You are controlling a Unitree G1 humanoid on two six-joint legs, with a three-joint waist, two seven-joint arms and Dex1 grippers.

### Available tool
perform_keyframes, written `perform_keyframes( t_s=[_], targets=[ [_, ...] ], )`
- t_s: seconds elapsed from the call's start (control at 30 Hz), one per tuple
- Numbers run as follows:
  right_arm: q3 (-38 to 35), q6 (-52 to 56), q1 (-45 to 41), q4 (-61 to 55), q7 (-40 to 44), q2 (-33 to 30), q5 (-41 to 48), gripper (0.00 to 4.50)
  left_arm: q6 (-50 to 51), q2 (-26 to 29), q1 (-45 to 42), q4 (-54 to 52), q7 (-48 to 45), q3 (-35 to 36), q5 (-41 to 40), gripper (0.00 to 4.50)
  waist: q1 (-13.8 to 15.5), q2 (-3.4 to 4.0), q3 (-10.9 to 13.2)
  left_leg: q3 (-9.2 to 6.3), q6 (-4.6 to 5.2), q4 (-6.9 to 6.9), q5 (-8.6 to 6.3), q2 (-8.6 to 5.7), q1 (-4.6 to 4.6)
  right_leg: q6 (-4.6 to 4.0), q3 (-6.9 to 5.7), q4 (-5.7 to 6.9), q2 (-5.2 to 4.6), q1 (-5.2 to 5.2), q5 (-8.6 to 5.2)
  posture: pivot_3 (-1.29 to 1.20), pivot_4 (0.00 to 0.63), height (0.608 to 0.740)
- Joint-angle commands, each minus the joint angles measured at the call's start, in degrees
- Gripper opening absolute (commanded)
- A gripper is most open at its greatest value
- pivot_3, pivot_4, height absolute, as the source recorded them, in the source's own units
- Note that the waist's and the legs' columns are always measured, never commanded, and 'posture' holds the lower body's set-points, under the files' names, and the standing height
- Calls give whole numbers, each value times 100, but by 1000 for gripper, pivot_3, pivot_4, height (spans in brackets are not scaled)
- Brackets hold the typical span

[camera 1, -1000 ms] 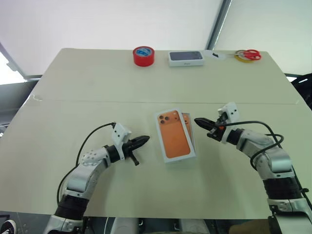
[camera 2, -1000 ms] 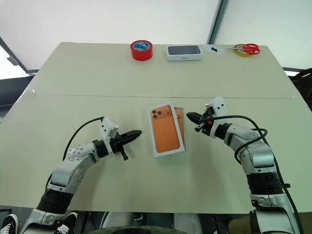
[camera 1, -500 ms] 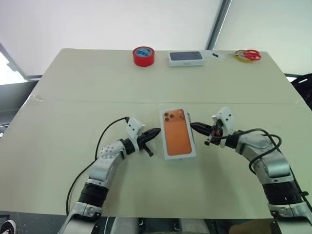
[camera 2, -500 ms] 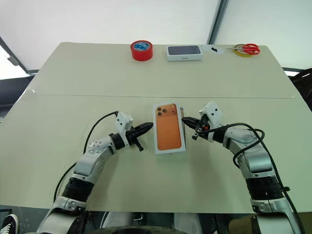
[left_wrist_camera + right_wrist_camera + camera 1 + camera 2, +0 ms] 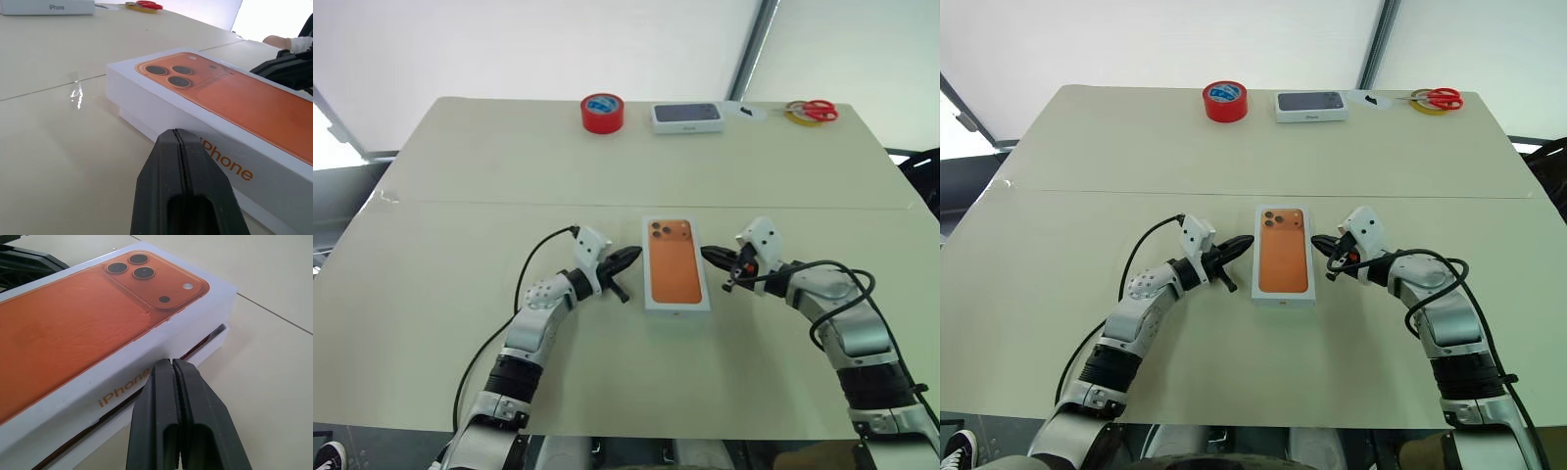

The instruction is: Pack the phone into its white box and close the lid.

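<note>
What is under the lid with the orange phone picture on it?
The lid sits on the white box, not fully down: the base's edge peeks out below it on the right gripper's side. What lies inside the box is covered, so the phone cannot be seen.

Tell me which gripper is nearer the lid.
Right, narrowly. The right gripper sits shut with its tips at the lid's right edge; the left gripper, also shut, stops just short of its left edge.

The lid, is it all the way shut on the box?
Not quite. The lid sits on the box but rides high: on the right claw's side a gap and the box's rim show underneath.
</note>
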Motion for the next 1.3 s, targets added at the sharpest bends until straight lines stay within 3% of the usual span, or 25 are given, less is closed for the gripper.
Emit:
perform_keyframes(
  t_s=[0.03,0.43,0.7,0.77,0.93,1.1,1.27,1.3],
  targets=[
    [-75,-201,-112,-7,-10,11,-67,64,-158,-33,-131,-43,-38,-64,79,0,3,0,0,0,0,0,0,0,0,0,0,0,0,0,0,0,150,730],
    [-181,-355,-247,283,-24,-72,-207,64,-158,-246,-310,124,-13,-52,51,0,13,0,0,0,-9,2,5,-1,0,0,-1,1,0,0,0,0,150,730],
    [-14,-836,-323,648,63,-211,-639,64,-147,-102,-251,83,-56,-10,159,0,3,0,0,0,-12,4,7,-2,0,0,-1,3,1,0,0,0,150,730],
    [-147,-868,-419,693,76,-159,-532,64,-109,-70,-224,-2,-20,74,99,0,-2,0,0,1,-14,4,8,-2,0,1,-1,3,1,0,0,0,150,730],
    [-665,-152,-536,140,663,71,864,64,731,-219,-681,-284,138,395,-457,0,16,-4,3,-1,-17,4,10,-1,0,1,-1,7,1,-1,0,0,150,730],
    [39,-362,-35,-87,1291,-365,323,64,919,-452,-1292,94,157,68,-216,0,136,-6,2,-4,-16,11,10,-3,1,2,-4,6,2,8,0,0,150,730],
    [479,-644,230,-92,1289,-496,-188,64,861,-130,-1404,1058,50,-867,867,0,82,-6,1,0,-14,12,9,-9,10,2,0,7,5,14,1,0,150,730],
    [512,-690,238,-93,1239,-478,-264,64,1133,-136,-1372,1069,-16,-724,666,0,91,-13,-6,0,-14,12,9,-7,11,2,0,9,7,13,1,0,150,730]
  ],
)
